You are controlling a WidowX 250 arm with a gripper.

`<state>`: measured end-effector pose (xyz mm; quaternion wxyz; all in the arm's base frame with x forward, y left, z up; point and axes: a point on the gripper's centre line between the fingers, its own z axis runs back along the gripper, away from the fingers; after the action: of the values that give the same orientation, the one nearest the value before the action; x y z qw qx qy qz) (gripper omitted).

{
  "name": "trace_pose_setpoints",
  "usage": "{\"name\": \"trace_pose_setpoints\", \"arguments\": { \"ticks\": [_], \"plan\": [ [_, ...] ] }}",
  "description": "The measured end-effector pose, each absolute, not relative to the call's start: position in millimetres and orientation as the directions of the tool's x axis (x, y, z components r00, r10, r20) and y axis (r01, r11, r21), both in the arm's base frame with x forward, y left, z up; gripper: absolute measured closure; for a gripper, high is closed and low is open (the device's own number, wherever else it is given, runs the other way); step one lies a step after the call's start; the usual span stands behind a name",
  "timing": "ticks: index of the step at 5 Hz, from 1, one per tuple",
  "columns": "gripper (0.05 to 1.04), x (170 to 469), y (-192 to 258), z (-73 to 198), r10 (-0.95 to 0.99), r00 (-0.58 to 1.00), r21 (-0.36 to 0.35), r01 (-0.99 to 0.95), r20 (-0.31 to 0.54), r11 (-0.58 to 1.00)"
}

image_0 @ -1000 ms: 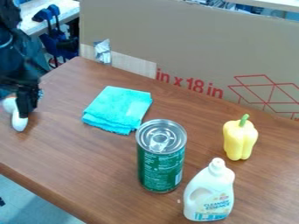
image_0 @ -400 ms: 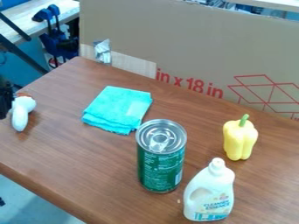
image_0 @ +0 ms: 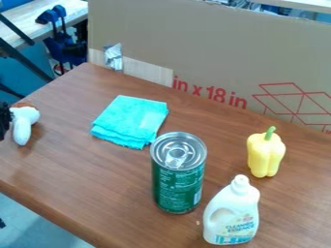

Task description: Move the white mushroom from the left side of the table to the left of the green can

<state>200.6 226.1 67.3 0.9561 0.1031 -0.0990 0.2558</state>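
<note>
The black gripper [image_0: 5, 120] is at the far left edge of the camera view, mostly cut off, just left of a white toy with a brown top [image_0: 22, 127]. Whether they touch I cannot tell. A folded turquoise cloth [image_0: 131, 120] lies to the right of the toy. The green can [image_0: 178, 180] with a silver lid stands upright near the middle. At its lower right is an upright white bottle [image_0: 231, 213], and a yellow bell pepper [image_0: 265, 154] with a green stem stands farther right.
A large cardboard panel [image_0: 213, 53] rises along the wooden table's [image_0: 84, 179] back edge, with a crumpled silver piece [image_0: 113, 56] against it. The table's front edge runs diagonally at lower left. Blue clamps [image_0: 57, 29] sit beyond the back left.
The arm has moved left from above the white toy to the view's edge. Between the last two frames the gripper shifts slightly downward. The objects on the table keep their places.
</note>
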Motion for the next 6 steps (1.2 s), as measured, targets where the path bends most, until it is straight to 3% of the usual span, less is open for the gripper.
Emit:
{"name": "trace_pose_setpoints", "arguments": {
  "ticks": [2, 3, 5, 6],
  "plan": [
    [0.082, 226, 230, 53, 0.479, 0.841, 0.124, -0.519, 0.250, 0.846],
    [0.082, 243, 222, 59, 0.468, 0.840, 0.116, -0.513, 0.276, 0.851],
    [0.082, 248, 215, 78, 0.488, 0.806, 0.109, -0.547, 0.334, 0.830],
    [0.082, 245, 216, 66, 0.507, 0.806, 0.089, -0.554, 0.306, 0.828]
  ]
}}
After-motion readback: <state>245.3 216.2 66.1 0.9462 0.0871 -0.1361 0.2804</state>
